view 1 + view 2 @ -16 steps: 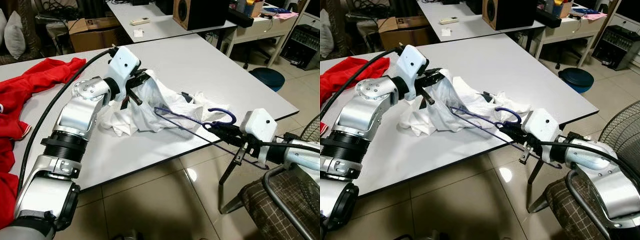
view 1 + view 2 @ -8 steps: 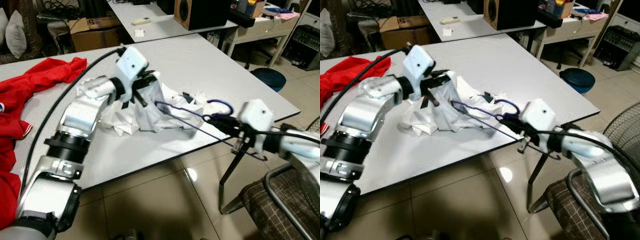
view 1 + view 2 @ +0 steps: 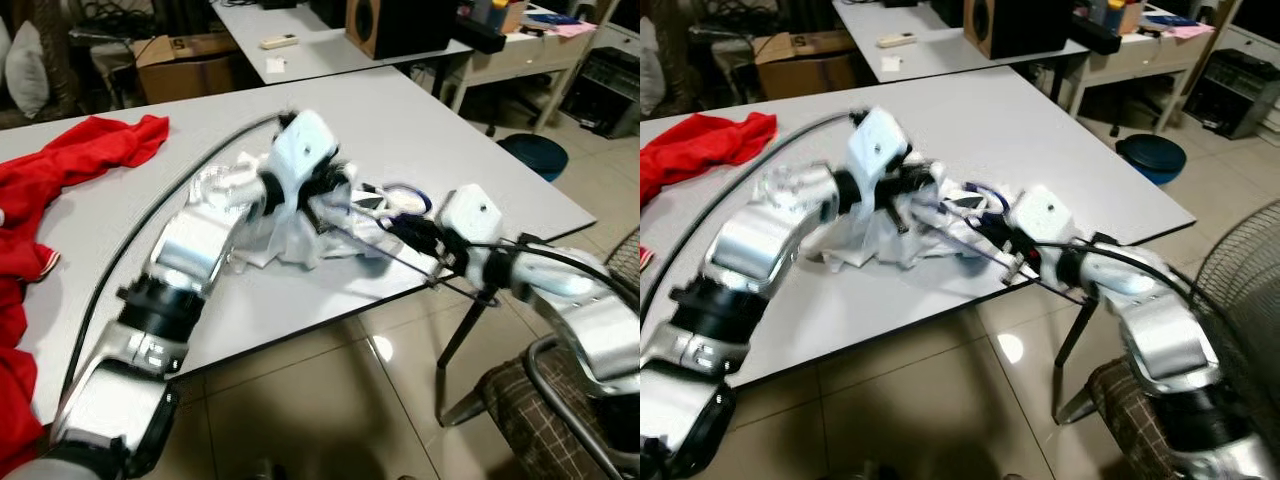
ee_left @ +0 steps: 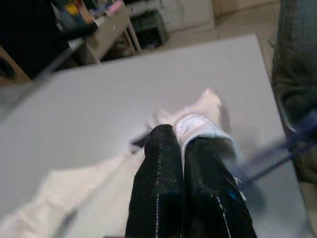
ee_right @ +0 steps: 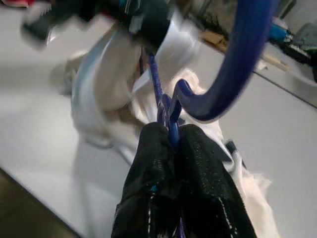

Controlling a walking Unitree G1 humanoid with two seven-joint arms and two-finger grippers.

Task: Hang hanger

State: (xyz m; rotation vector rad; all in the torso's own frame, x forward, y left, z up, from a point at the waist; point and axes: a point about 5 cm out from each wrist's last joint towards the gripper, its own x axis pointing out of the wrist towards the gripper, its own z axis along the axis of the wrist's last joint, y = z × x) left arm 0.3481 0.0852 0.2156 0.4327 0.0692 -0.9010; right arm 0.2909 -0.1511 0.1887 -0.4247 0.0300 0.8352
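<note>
Right gripper (image 5: 171, 136) pinches blue wire hanger (image 5: 233, 69) at its neck; left gripper (image 4: 181, 144) clamps crumpled white garment (image 4: 198, 124) on grey table (image 3: 420, 130).

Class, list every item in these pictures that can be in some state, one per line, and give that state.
left gripper: shut on the white garment's edge
right gripper: shut on the blue hanger at the base of its hook
white garment: crumpled on the table, partly lifted
blue hanger: held, partly inside the garment
red garment: lying loose on the table
table: bears both garments
</note>
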